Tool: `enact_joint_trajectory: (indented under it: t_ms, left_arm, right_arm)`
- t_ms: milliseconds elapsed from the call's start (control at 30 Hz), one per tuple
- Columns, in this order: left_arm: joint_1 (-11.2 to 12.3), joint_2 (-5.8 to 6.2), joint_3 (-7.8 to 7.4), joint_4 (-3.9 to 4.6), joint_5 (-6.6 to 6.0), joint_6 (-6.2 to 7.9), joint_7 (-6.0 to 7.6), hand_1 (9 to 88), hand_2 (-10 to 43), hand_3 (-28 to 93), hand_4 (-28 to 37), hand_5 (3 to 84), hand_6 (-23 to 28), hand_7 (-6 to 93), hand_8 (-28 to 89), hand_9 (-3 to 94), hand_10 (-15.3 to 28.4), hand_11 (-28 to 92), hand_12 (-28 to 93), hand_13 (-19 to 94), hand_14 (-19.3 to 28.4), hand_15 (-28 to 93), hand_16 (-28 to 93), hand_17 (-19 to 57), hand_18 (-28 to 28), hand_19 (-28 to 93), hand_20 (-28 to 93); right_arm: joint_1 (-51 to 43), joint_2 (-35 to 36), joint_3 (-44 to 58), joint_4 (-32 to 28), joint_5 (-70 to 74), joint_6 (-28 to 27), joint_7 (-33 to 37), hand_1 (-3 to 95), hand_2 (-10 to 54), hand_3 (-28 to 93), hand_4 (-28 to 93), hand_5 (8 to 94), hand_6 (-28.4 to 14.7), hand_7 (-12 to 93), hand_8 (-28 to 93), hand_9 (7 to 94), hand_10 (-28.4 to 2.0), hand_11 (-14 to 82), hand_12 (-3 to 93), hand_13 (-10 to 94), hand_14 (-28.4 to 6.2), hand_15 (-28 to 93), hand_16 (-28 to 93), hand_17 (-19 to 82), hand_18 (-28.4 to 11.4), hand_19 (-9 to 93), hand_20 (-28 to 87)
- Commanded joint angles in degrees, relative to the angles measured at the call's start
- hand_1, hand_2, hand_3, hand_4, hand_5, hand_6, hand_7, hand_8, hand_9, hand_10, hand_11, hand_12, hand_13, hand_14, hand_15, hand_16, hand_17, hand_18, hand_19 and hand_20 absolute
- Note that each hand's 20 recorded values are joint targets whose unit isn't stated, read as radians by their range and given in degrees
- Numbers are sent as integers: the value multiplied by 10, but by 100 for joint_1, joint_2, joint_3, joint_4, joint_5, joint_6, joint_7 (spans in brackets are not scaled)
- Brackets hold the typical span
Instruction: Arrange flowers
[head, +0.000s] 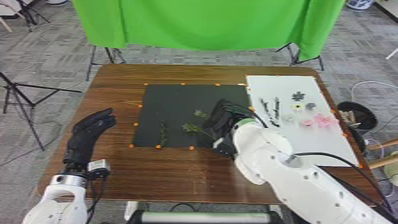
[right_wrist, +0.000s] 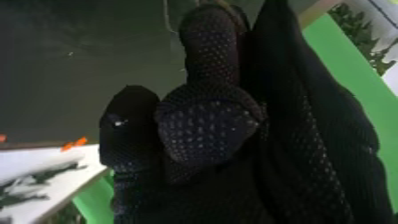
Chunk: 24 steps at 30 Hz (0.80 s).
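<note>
Leftmost, from where I stand, is the robot's left hand (head: 87, 135), held over the near left part of the brown table (head: 160, 175). Its fingers are extended and relaxed, grasping nothing; parked beside the work, it presumably leaves the reach to the other arm.

Next to the right lies the dark mat (head: 173, 100), with orange markers (head: 136, 124) along its border, probably to fix the limits of the work area. On its near half, a long green stem (head: 163, 134) is laid lengthwise, pointing away from the robot. To the right of that stem, a leafy flower (head: 190, 128) lies near the middle of the mat, and a smaller green sprig (head: 200, 113) lies beyond it. Spacing them apart likely keeps each piece visible in the arrangement.

The right hand (head: 233, 117) is over the right part of the mat, close to the small sprig. Its state, released or gripping a stem, cannot be determined from here. The step in hand appears to be setting this piece; the likely hazard is the glove dragging a neighbour out of line.

Rightmost is the white board (head: 311, 142), evidently the supply side. Dark sprigs (head: 275, 111) lie towards its left edge, a pale flower (head: 298, 107) beyond, and pink flowers (head: 323, 120) farther right, apparently sorted for easy picking. Arrangement judged incomplete.
</note>
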Motion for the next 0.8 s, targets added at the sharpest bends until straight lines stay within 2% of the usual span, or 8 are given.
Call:
enact_joint_trajectory:
  t_ms: [33, 333, 367, 533, 667, 800]
  left_arm:
    - [42, 11, -2, -25, 41, -116, -91, 249, -70, 714, -172, 452, 23, 177, -69, 424, 129, 213, 154, 354, 168, 181, 20, 47, 127, 122, 149]
    - [35, 0, -2, -20, 64, -181, -137, 250, -70, 713, -172, 451, 24, 175, -69, 421, 128, 211, 154, 352, 168, 180, 22, 46, 127, 121, 149]
    - [36, 4, 0, -21, 58, -180, -128, 249, -70, 714, -172, 451, 24, 175, -69, 421, 128, 210, 154, 352, 168, 180, 22, 46, 127, 121, 149]
    - [-14, -15, 13, 8, 95, -263, -162, 249, -70, 715, -171, 451, 24, 176, -69, 419, 128, 210, 154, 352, 168, 180, 22, 45, 128, 123, 149]
    - [5, -22, 22, -4, 88, -251, -159, 249, -70, 714, -172, 452, 24, 176, -69, 418, 128, 210, 154, 351, 167, 180, 22, 44, 129, 124, 148]
    - [23, -23, 10, -15, 86, -257, -183, 248, -69, 714, -171, 450, 24, 175, -69, 417, 128, 209, 154, 350, 168, 180, 23, 44, 128, 123, 147]
  right_arm:
    - [15, -207, -152, 136, 200, -80, 43, 598, -42, 523, -113, 828, -65, 257, 211, 937, -126, 386, 127, 937, -15, 610, 132, 791, -41, 850, 352]
    - [44, -227, -208, 179, 660, 280, -128, 593, -39, 530, -120, 826, -67, 271, 193, 937, -130, 381, 124, 937, -19, 601, 128, 791, -37, 843, 347]
    - [64, -219, -259, 190, 709, 458, -179, 593, -40, 531, -122, 825, -67, 272, 191, 937, -133, 376, 123, 937, -19, 598, 128, 791, -37, 842, 346]
    - [86, -265, -275, 245, 850, 721, -235, 590, -39, 535, -127, 825, -67, 272, 185, 937, -134, 372, 124, 937, -19, 593, 128, 791, -36, 836, 343]
    - [104, -285, -310, 297, 979, 1071, -312, 589, -39, 538, -131, 823, -66, 272, 184, 937, -135, 370, 124, 937, -21, 589, 128, 791, -36, 832, 340]
    - [133, -319, -317, 330, 1288, 1138, -306, 589, -37, 537, -134, 823, -67, 269, 180, 937, -137, 365, 123, 937, -23, 583, 127, 791, -37, 826, 336]
